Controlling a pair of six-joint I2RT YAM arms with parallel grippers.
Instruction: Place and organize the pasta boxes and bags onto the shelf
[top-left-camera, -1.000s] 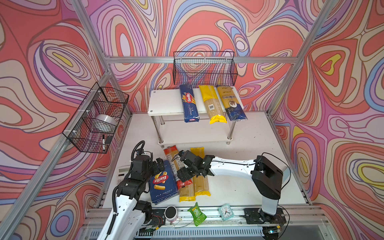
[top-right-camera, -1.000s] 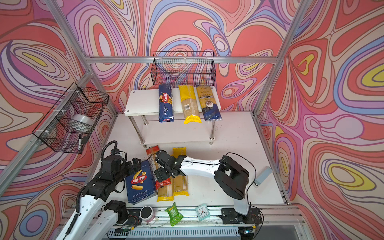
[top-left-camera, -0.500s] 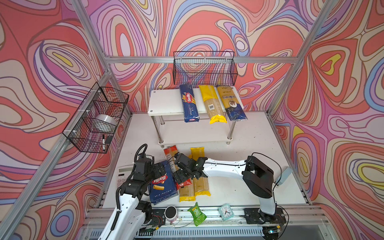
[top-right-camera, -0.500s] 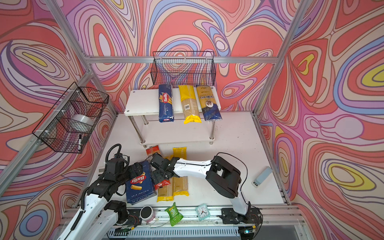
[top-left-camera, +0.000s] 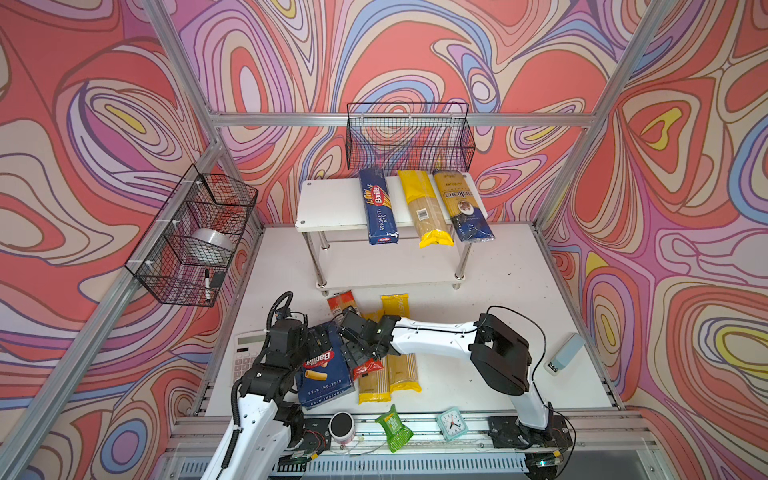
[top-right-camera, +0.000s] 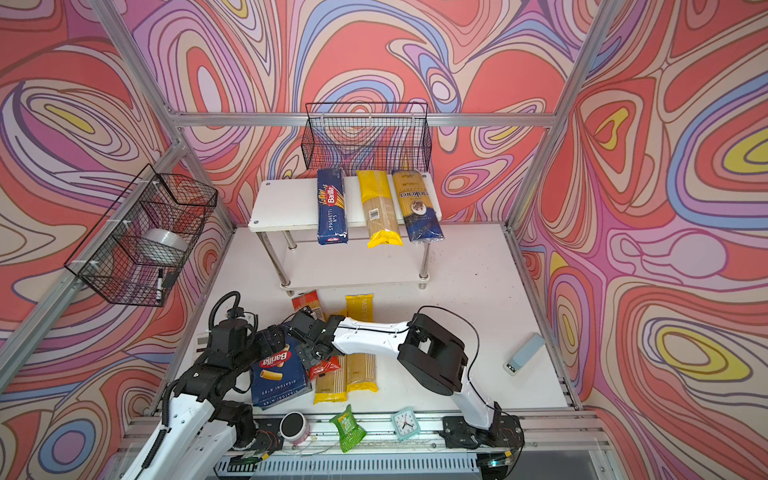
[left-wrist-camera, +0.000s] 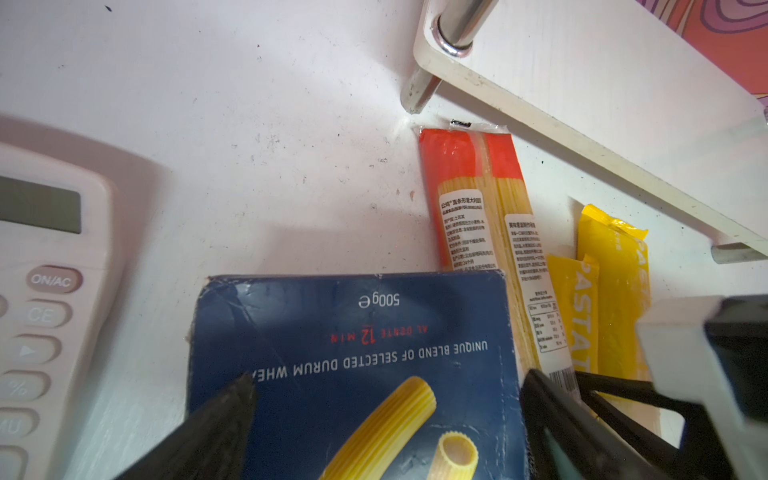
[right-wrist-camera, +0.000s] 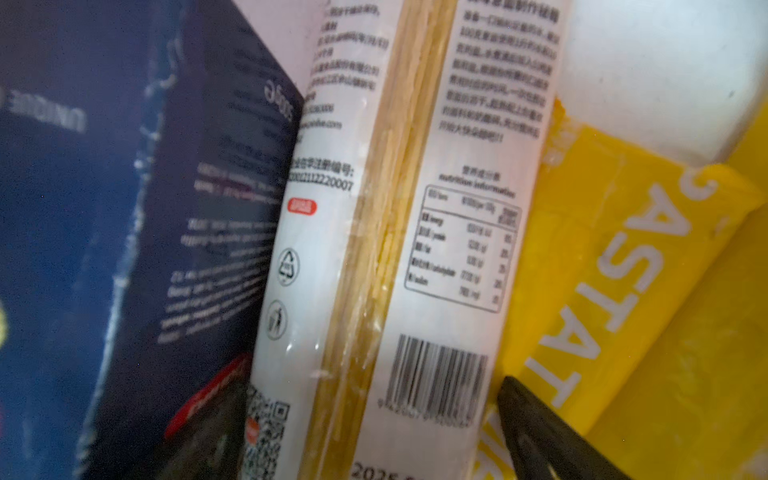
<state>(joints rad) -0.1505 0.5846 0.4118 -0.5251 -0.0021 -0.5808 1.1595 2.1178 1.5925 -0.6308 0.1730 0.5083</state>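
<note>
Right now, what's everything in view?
tiered shelf: 1, white, back centre
narrow cardboard spaghetti box: 1, dark blue, top tier
shelved plastic bags: 2, yellow, gold and blue, top tier
wide cardboard rigatoni box: 1, dark blue, table front
red bag: 1, beside rigatoni box
table bags: 2, yellow, beside red bag
wire baskets: 2, black, back and left walls
tape roll, marker: 1 each, left basket
calculator: 1, white, table left
cylinder, packet, clock: 1 each; dark, green, teal; front rail
stapler: 1, pale blue, table right
left gripper: open, over rigatoni box
right gripper: open, astride red bag
</note>
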